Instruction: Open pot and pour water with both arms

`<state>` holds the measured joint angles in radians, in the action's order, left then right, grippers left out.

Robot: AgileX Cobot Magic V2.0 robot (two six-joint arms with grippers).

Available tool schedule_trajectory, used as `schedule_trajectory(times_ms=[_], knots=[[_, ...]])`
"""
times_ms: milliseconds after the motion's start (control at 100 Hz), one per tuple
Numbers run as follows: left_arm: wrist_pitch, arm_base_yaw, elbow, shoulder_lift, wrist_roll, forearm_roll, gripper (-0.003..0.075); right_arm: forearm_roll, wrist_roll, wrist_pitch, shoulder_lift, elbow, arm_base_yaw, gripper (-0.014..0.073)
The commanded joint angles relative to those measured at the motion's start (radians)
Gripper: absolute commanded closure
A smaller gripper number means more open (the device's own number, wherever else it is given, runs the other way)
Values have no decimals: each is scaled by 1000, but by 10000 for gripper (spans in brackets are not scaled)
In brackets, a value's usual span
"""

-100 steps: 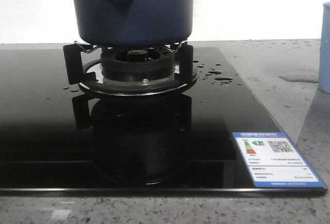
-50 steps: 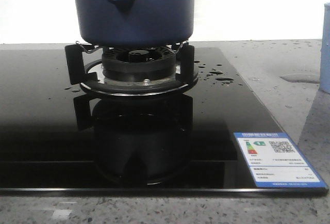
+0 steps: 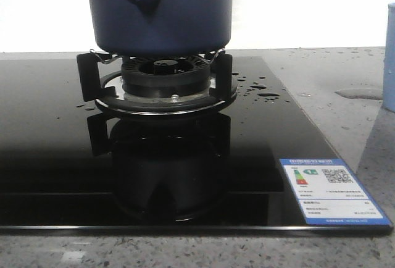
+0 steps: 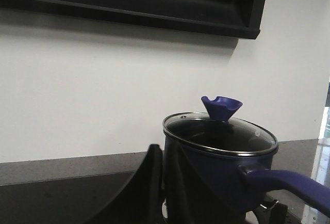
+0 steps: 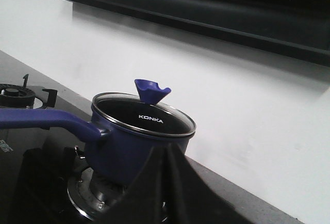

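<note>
Navy-blue pot (image 3: 159,12) sits on the burner (image 3: 162,78) with its glass lid (image 4: 220,132) on, so opening is not begun; next a grasp of the lid knob (image 5: 151,91); whether the fingers are spread I cannot tell.

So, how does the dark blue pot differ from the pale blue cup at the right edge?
The pot is dark navy with smooth sides; what shows of the cup is pale blue. The pot stands raised on the burner grate over the black stove top, while the cup stands on the grey speckled counter. The pot carries a glass lid; the cup is mostly cut off by the picture's edge, so its top cannot be seen. Both stand upright.
</note>
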<state>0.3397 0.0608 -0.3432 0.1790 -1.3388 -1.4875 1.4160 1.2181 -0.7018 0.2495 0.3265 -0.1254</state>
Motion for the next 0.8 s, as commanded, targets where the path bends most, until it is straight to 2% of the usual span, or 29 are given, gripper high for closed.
schedule_trajectory(times_ms=[0,280,390,600,640,680,730,790], knots=[[-8,7,-34,21,9,-38,739,-39,3,-2,10,20,1,667],[-8,7,-32,21,9,-36,739,-39,3,-2,10,20,1,667],[-38,7,-32,21,7,19,739,-39,3,-2,10,20,1,667],[-223,1,23,21,10,78,739,-39,3,-2,10,20,1,667],[-243,1,41,21,23,151,739,-39,3,-2,10,20,1,667],[-244,1,59,21,95,309,739,-39,3,0,10,20,1,667],[-244,1,77,21,274,559,739,-39,3,0,10,20,1,667],[-247,1,103,21,576,901,739,-39,3,0,10,20,1,667]])
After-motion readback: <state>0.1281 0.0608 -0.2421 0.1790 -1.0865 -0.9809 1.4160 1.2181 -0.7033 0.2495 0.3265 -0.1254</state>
